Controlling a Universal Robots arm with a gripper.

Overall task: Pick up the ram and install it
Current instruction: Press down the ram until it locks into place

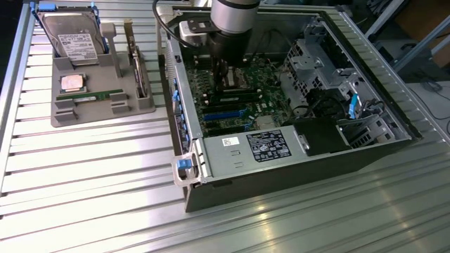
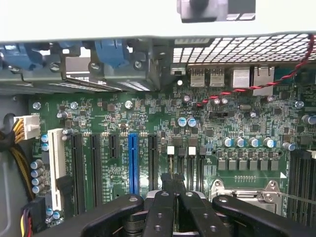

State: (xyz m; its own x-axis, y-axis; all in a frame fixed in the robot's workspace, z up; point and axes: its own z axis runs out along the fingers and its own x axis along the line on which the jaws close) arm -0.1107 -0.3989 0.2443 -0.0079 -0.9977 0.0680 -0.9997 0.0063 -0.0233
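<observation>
1. Gripper (image 2: 173,183): black two-finger unit on the arm, lowered inside the open computer case (image 1: 211,174). In the wrist view the fingertips stand pressed together above the motherboard (image 2: 148,118), with nothing seen between them. In the exterior view the gripper (image 1: 226,79) hangs over the middle of the board, near the processor socket.
2. Ram (image 1: 90,96): long, thin green stick lying flat in a slot of the grey parts tray (image 1: 67,120), outside the case, on the exterior view's left. Well apart from the closed jaws, with the case wall between them; not held.
3. Parts tray, other contents: hard drive (image 1: 74,42) standing at the far end; square silver processor chip (image 1: 72,83) lying just beyond the ram; expansion card (image 1: 138,71) on edge along the tray's case-facing side.
4. Motherboard, wrist view: blue expansion slot (image 2: 133,163) flanked by black slots; white slot (image 2: 58,168) further over; row of blue-topped capacitors (image 2: 247,142); metal socket frame (image 2: 247,190) close to the fingertips; red twisted wire (image 2: 256,86) crossing the rear ports.
5. Case, exterior view: power supply (image 1: 243,150) with label at the near side; black drive bay area (image 1: 323,134) beside it; blue latch (image 1: 184,163) on the near corner.
6. Support: ribbed metal table (image 1: 84,184) carrying case and tray.
</observation>
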